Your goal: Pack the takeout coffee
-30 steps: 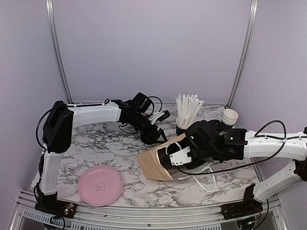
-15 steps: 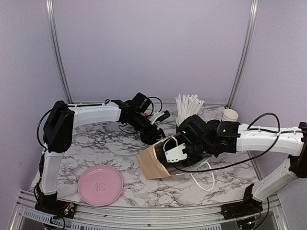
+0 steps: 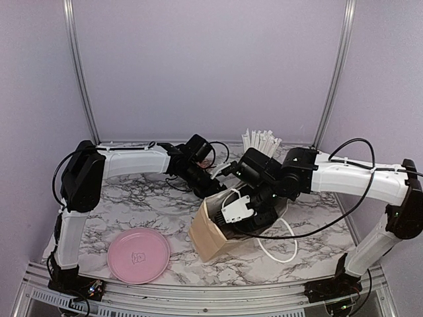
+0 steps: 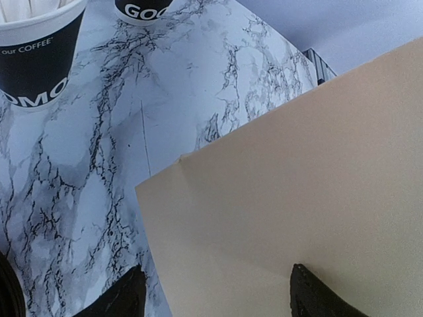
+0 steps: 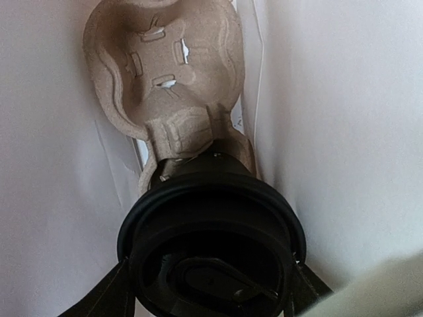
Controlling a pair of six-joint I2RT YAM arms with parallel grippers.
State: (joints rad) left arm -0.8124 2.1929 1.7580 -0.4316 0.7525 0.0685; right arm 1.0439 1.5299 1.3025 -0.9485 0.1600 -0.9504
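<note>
Right gripper [image 5: 210, 281] fingers clamped on lidded cup [image 5: 211, 224] inside paper bag [image 4: 317, 185]; pulp carrier [image 5: 165, 72] just beyond fingertips, probably cup's seat. Left gripper [image 4: 218, 297] fingers apart, bag wall just ahead, likely steadying bag.

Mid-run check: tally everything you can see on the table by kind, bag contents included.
Black cups: 3 (lidded cup, straw cup, lettered cup)
Pulp carrier: 1
Paper bag: 1
Pink plate: 1
Total visible: 6

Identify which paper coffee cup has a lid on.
The cup inside the paper bag, gripped by the right claw, is lidded; the table cup holds straws.
</note>
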